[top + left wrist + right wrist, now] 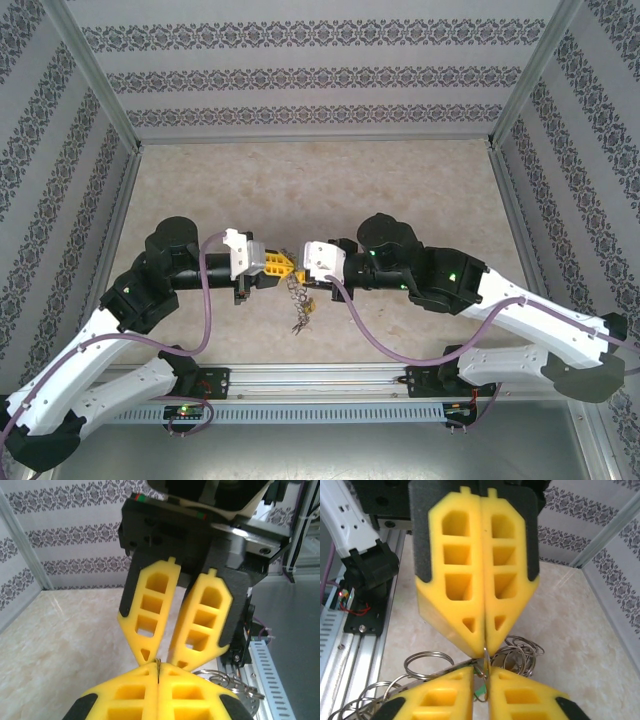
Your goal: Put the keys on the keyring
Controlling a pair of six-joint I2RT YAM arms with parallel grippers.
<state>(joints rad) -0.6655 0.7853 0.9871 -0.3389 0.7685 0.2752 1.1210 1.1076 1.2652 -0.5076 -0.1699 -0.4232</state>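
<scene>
Left pincer (158, 670) | yellow latticed wedges | pinching thin grey wire keyring (297, 293)

Pale beige, marbled bench (300, 180), enclosed left, right and rear by patterned wall panels (320, 75), with aluminium rail (320, 378) along near edge. Near front centre, keyring (299, 305), a tangle of silvery rings; contact with surface not discernible.

This is a robot test cell in a lab — a beige stone-patterned tabletop (300, 190) boxed in by floral-striped wall panels (320, 75) on aluminium posts (94, 75). A left arm (110, 345) and a right arm (540, 320) are bolted to a metal rail (320, 378) — with a slotted cable duct (330, 412) and purple cables (375, 340).
</scene>
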